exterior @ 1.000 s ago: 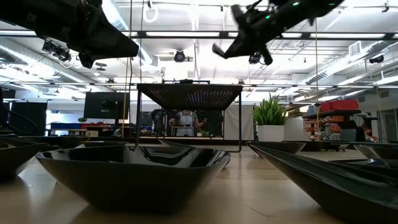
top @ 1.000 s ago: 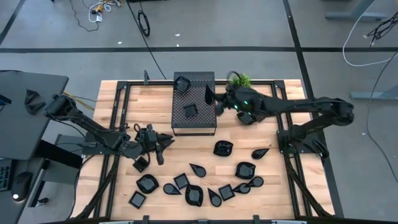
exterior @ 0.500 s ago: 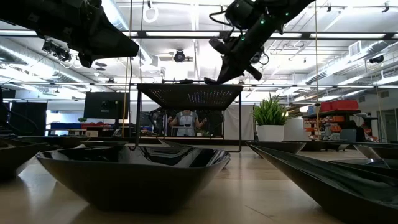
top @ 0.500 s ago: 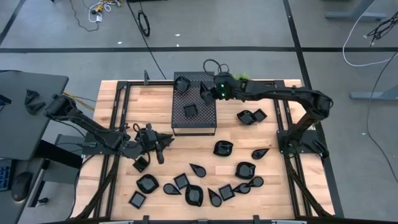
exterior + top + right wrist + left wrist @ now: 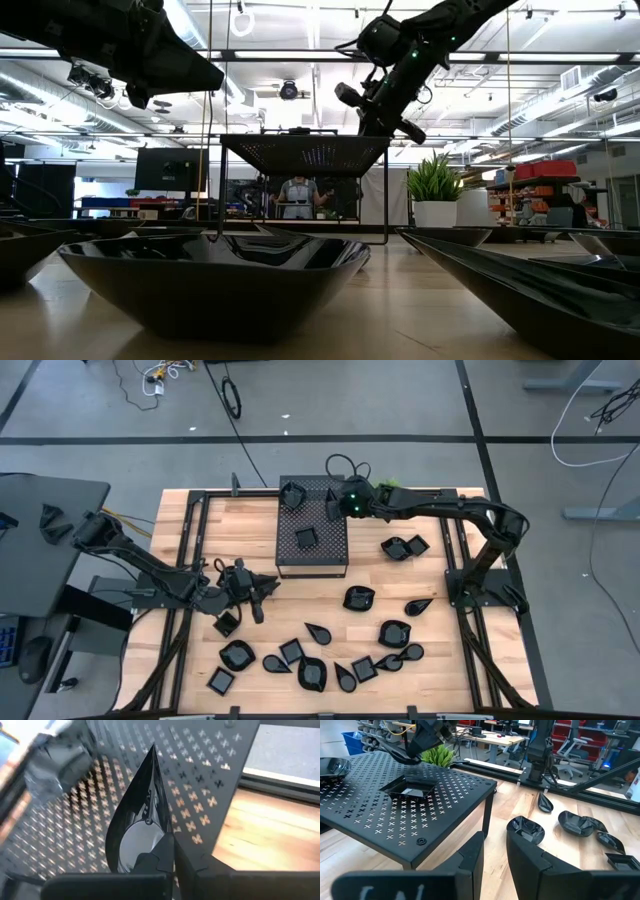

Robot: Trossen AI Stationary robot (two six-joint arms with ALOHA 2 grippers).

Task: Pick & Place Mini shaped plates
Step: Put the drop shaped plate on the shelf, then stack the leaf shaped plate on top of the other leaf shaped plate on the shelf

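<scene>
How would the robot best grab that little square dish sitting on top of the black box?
Probably by one raised side wall of the square dish, coming straight down from above: it lies flat on the perforated box, open face up, so a rim is the only thin edge a pincer could close over, one finger inside, one outside.

Wooden table (image 5: 250,540), perforated box (image 5: 312,550), scattered plates (image 5: 312,674)

right hand (image 5: 172,857) clamped, left hand (image 5: 492,847) apparently parted

Glossy black mini plates (image 5: 312,673) litter the table (three on the box (image 5: 312,560)).
</scene>
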